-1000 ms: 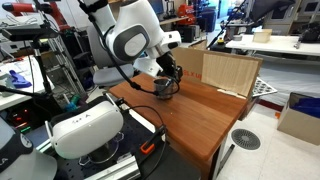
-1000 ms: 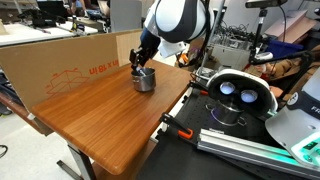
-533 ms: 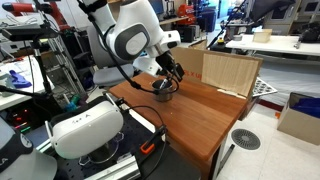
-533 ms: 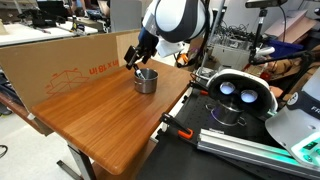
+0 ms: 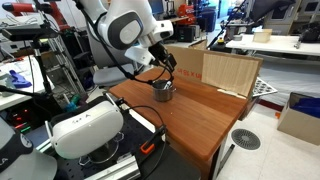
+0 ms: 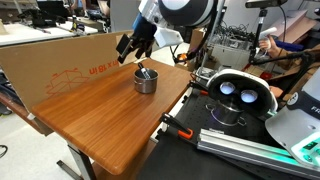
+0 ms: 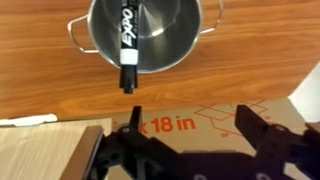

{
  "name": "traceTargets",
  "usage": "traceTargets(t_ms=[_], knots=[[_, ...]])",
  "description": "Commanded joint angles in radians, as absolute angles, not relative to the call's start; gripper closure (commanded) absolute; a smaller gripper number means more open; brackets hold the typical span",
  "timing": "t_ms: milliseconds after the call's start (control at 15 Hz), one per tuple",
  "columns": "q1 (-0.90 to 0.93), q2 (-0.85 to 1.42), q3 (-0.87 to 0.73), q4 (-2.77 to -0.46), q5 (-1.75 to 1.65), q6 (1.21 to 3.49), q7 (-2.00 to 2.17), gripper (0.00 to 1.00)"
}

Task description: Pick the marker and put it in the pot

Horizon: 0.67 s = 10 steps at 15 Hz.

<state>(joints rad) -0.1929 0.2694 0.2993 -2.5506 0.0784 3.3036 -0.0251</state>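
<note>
Since a second ago the arm has lifted clear of the pot. The fingers (image 7: 262,135) now hang spread wide and empty in front of the box (image 7: 190,122), so I judge the release is done. Ahead of the fingers on the table (image 7: 250,70), the pot (image 7: 160,35) holds the marker (image 7: 126,45), which leans on the wall with its dark end poking over the rim toward the fingers; nothing else shows inside.

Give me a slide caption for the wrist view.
Marker lies inside the pot, its end leaning over the rim; the open gripper hovers above, empty.
</note>
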Motion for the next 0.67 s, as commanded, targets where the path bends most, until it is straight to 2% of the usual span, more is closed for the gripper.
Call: traceTargets(t_ms=[0, 333, 600], knots=[[-0.444, 0.184, 0.576, -2.583, 0.051, 3.176, 0.008, 0.00], [-0.769, 0.204, 0.946, -2.538, 0.246, 3.009, -0.137, 0.00], [-0.979, 0.171, 1.112, -2.514, 0.397, 2.880, -0.292, 0.00]])
